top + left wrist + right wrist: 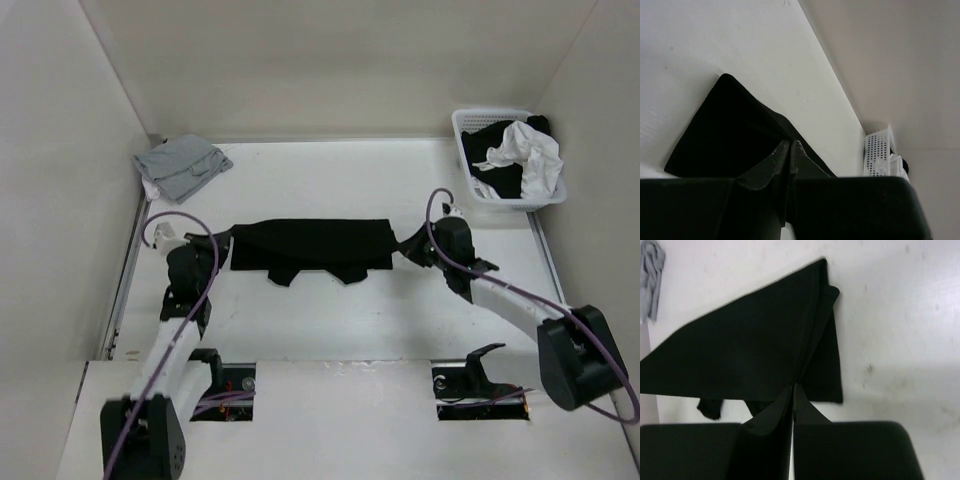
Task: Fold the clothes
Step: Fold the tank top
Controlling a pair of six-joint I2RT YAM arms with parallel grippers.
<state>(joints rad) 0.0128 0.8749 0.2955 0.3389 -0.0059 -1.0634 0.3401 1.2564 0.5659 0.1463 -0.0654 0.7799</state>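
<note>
From above, the black garment (312, 246) is lying stretched across the middle of the table (330, 320) as a half-folded band. The left gripper (226, 241) is pinching its left end and the right gripper (407, 247) its right end. Both arms are reaching forward and low, wrists turned inward. To fold well, I'd say they should be travelling level and together, with the cloth taut. The left wrist camera is showing jaws pressed together on black cloth. The right wrist camera is showing the same, though how much fabric is caught is hard to tell.
</note>
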